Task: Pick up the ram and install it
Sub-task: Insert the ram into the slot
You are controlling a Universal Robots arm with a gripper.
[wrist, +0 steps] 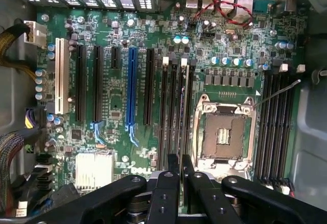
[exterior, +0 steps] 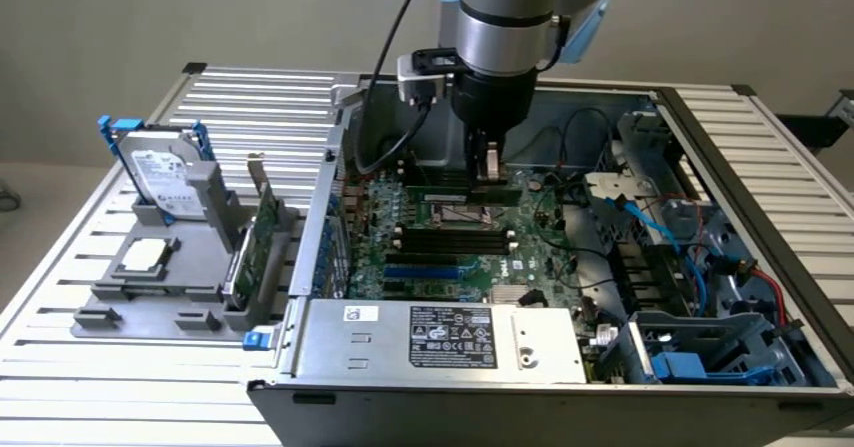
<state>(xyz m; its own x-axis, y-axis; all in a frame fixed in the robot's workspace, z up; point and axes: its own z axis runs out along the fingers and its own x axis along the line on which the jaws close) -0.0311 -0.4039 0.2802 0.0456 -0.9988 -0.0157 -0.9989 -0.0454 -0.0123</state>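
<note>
Closest to us, the black gripper (wrist: 180, 158) is clamped on the ram (exterior: 461, 195), a thin flat green stick held level, parallel to the long black slots (exterior: 457, 237).

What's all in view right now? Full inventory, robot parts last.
Slatted silver metal table: 1, silver, under everything.
Open grey metal computer case: 1, grey, on the table.
Green motherboard: 1, green, inside the case.
Metal-framed processor socket: 1, silver, on the motherboard.
Silver power supply box: 1, silver, in a corner of the case.
Long thin dark-green ram stick: 1, dark green, in the gripper above the motherboard.
Silver hard drive with blue bracket: 1, silver, upright, exterior view's left.
Broad green expansion card: 1, green, upright beside the case.
Robot arm: 1, grey, above the case.
Black gripper: 1, black, shut on the ram stick.
</note>
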